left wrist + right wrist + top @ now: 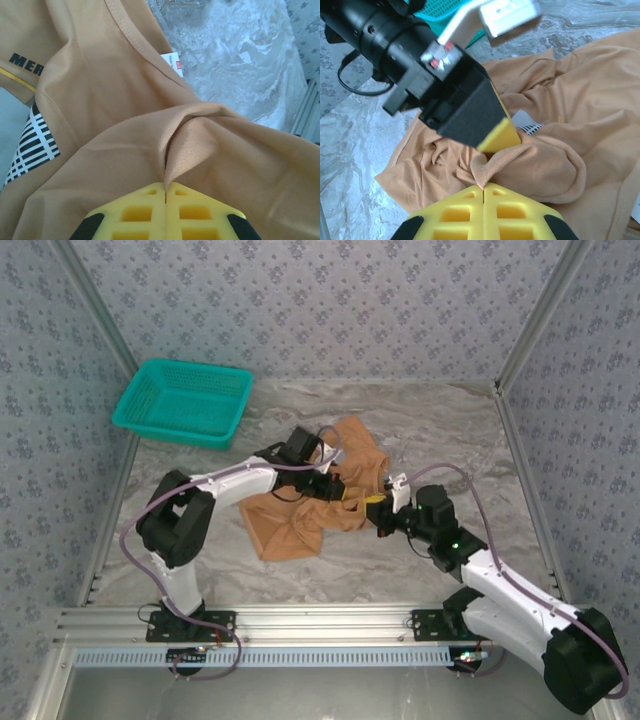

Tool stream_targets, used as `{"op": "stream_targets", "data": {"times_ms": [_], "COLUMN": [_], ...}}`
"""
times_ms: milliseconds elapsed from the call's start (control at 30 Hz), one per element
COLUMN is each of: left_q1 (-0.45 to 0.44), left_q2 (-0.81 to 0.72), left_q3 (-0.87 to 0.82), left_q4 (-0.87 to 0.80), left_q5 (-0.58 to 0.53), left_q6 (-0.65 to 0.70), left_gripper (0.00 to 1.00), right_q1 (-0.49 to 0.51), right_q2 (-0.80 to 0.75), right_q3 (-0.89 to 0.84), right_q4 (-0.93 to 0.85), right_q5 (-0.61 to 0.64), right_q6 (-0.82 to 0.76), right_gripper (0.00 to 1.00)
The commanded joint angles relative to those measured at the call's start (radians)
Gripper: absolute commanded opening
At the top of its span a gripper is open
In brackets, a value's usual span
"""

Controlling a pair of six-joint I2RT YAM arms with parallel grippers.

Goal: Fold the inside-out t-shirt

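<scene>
A grey marble-patterned table (430,430) is seen from above, boxed in by walls with a pale floral print. Near its middle lies the orange-tan t-shirt (295,528), crumpled in a loose heap. One part is spread toward the near left and another is bunched toward the far side. Two white and black robot arms reach in from the near edge and meet over the shirt. A teal plastic mesh basket (175,433) sits at the far left corner, well apart from the cloth. The left gripper (165,186) has its yellow fingers pressed together on a raised fold of the shirt, which peaks up from between the tips. The right gripper (484,186) is likewise closed, pinching a small ridge of the same fabric just beside the left gripper. In the left wrist view, a black-and-white striped print (35,145) shows on the cloth. A small white neck tag (172,63) with red lettering hangs by the collar seam.
</scene>
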Motion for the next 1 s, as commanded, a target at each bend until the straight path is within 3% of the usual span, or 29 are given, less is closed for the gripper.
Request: {"op": "stream_targets", "data": {"times_ms": [0, 100, 200, 367, 500, 667, 833, 967], "left_q1": [0.059, 0.096, 0.094, 0.093, 0.086, 0.072, 0.067, 0.062], "left_q2": [-0.196, -0.368, -0.449, -0.465, -0.467, -0.477, -0.477, -0.471], "left_q3": [-0.074, -0.221, -0.285, -0.307, -0.307, -0.299, -0.289, -0.274], "left_q4": [0.223, 0.572, 0.704, 0.708, 0.654, 0.579, 0.536, 0.5], "left_q5": [0.079, 0.158, 0.212, 0.292, 0.295, 0.294, 0.283, 0.266], "left_q6": [-0.07, -0.194, -0.214, -0.186, -0.167, -0.119, -0.089, -0.076], "left_gripper": [0.0, 0.0, 0.0, 0.0, 0.0, 0.0, 0.0, 0.0], "right_q1": [0.019, 0.104, 0.217, 0.249, 0.227, 0.187, 0.135, 0.136], "right_q2": [-0.076, -0.101, -0.046, -0.034, -0.15, -0.08, -0.016, 0.042], "right_q3": [-0.043, -0.093, -0.075, 0.011, 0.025, 0.103, 0.139, 0.169], "right_q4": [-0.09, -0.155, -0.174, -0.206, -0.146, -0.134, -0.044, -0.007], "right_q5": [0.173, 0.427, 0.546, 0.394, 0.22, 0.112, 0.005, -0.004], "right_q6": [0.054, 0.16, 0.162, 0.043, -0.005, -0.045, -0.03, -0.034], "right_gripper": [0.0, 0.0, 0.0, 0.31, 0.44, 0.63, 0.69, 0.73]}}
